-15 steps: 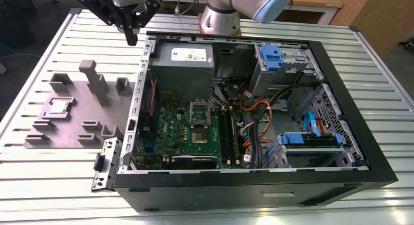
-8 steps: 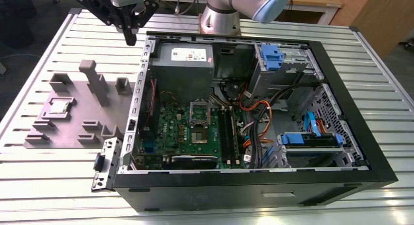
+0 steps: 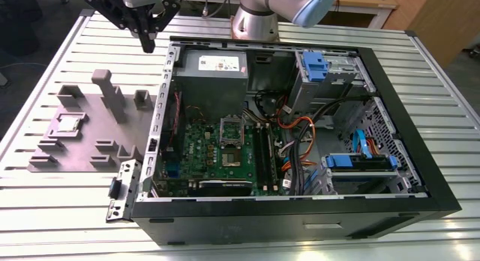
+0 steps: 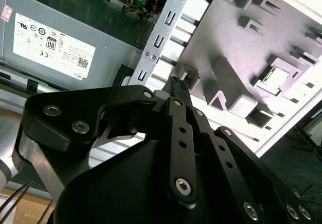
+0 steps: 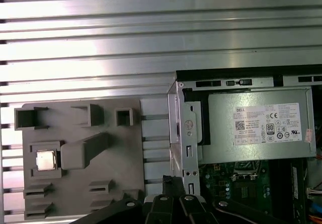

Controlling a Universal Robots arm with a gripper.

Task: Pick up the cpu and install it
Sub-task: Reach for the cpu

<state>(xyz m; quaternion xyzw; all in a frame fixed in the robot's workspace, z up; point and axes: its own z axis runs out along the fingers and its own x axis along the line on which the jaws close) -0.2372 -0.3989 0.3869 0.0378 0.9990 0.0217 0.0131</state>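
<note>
Hovers early in pick-up, gripper [image 3: 148, 43] closed and empty beside the computer case [image 3: 300, 223], well apart from the cpu [image 3: 69, 124] on its moulded plate [image 3: 89, 133]; likely needs opening, centring above it.

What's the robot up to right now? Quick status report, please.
Gripper shut and empty, hovering near the computer case's corner. Cpu sits in its recess on the grey plate, untouched. A tall upright block stands beside it.
</note>
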